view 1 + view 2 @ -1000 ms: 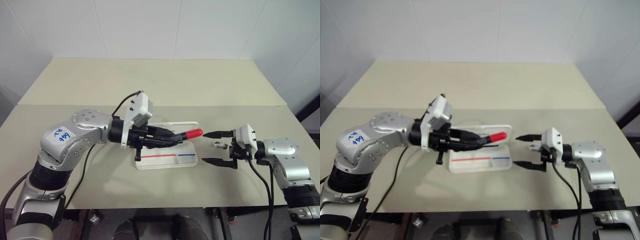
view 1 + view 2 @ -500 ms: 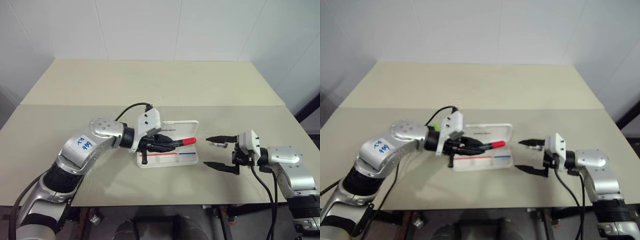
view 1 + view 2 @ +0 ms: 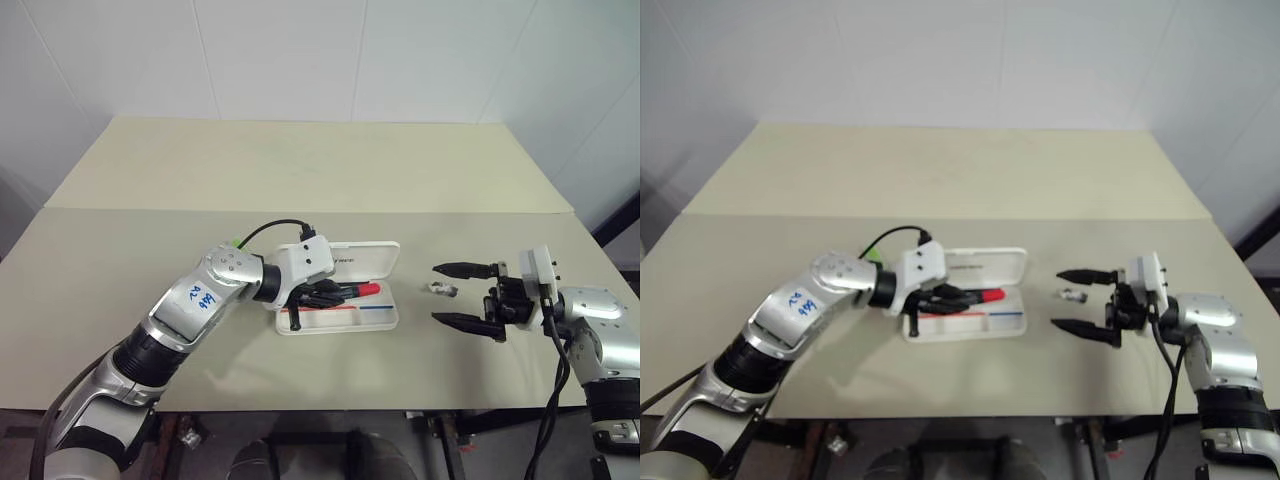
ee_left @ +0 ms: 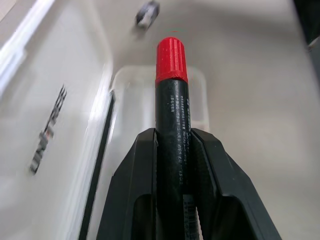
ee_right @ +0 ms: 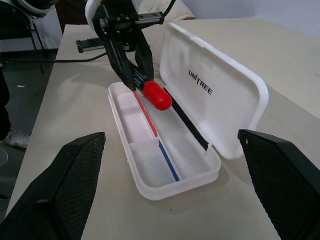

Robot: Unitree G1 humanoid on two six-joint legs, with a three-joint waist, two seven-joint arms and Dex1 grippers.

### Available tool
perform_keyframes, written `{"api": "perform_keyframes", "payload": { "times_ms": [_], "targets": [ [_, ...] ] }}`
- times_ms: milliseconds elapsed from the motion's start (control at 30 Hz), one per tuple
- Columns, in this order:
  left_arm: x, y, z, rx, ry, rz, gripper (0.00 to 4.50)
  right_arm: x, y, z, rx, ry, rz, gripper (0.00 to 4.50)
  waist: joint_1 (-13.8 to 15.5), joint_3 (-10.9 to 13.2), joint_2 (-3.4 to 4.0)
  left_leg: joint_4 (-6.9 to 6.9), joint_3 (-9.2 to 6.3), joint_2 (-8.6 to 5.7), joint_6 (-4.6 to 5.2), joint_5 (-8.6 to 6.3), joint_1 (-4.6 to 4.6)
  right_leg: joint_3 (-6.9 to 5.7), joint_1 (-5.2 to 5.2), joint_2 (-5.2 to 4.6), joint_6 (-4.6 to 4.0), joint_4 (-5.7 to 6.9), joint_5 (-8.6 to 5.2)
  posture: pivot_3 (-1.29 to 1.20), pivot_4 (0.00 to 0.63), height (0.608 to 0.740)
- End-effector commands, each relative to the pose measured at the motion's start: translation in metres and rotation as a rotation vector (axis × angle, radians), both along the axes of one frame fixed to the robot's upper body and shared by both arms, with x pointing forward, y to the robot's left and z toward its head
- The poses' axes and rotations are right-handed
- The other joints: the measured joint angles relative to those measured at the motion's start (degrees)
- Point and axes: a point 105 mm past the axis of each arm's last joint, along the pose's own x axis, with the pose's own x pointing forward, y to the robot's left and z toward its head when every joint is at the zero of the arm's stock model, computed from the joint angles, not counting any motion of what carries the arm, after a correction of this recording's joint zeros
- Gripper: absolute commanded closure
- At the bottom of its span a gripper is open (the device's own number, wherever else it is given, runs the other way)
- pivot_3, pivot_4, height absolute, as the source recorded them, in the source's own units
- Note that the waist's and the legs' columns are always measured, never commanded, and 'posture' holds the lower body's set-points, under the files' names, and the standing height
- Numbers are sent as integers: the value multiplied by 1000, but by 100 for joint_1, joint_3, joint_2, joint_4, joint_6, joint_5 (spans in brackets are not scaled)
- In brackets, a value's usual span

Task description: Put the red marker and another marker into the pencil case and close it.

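left gripper (image 3: 330, 292): its 2 black fingers (image 4: 145, 185) are clamped on the black barrel of the red marker (image 4: 171, 110), red cap leading, pointing toward the robot's right. the marker hangs tilted over the open tray of the pencil case, cap above the long compartment; whether it touches the tray floor cannot be told.

pencil case (image 3: 385, 318): white, rounded corners, lying open on the table in front of the left gripper. lid (image 5: 215, 95) stands up and back on its hinge on the far side, dark logo on the inner face. the tray holds a thin red-and-blue stripe (image 5: 160, 145) along its length and small divided compartments on the near side.

another marker (image 3: 237, 242): a sliver of lime green shows just behind the left forearm, beside the black cable; most of it is hidden.

right gripper (image 3: 458, 294): 2 black fingers (image 5: 62, 190) spread wide, holding nothing, pointing level toward the pencil case and well apart from it on the robot's right.

small metal piece (image 3: 438, 289): 1 tiny grey item lying on the table between the case and the right gripper, just beside the gripper's far finger; too small to identify.

table (image 3: 300, 170): pale beige top, 1 seam running across behind the case.
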Motion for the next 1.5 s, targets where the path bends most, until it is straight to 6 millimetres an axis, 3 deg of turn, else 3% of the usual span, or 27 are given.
{"api": "perform_keyframes", "payload": {
  "times_ms": [33,567,767,967,1167,1367,1500],
  "targets": [
    [8,-4,11,3,-82,7,3914,-1,-9,15,-13,-67,1,0,0,0,0,0,-1,0,0,0,0,0,0,0,0,0,0,0,150,740],
    [20,-10,5,17,-144,-20,3914,-3,-5,12,-24,-75,-41,0,-2,0,0,2,-4,-2,2,1,1,0,2,-1,4,2,2,0,150,740],
    [21,-14,5,3,-144,-35,1940,-5,-4,10,-25,-74,-58,0,6,0,0,2,-5,-3,2,1,1,0,3,-2,4,1,2,0,150,740],
    [8,-18,7,-20,-118,-81,23,-4,-4,10,-26,-73,-67,0,5,0,0,2,-5,-4,4,1,2,0,6,-2,5,1,3,0,150,740],
    [-9,-22,18,-82,-92,-136,23,-2,-2,11,-25,-75,-61,0,-2,0,0,0,-5,-3,7,2,2,0,5,-1,5,2,2,0,150,740],
    [-24,-12,23,-103,-41,-149,23,1,-1,11,-26,-77,-58,0,-8,0,0,2,-7,-4,7,3,3,0,7,-2,5,2,3,0,150,740],
    [-31,-9,47,-229,-57,-148,23,3,0,11,-27,-79,-59,0,-5,0,1,1,-8,-4,7,3,2,0,6,-2,5,1,3,0,150,740]
  ]
}}
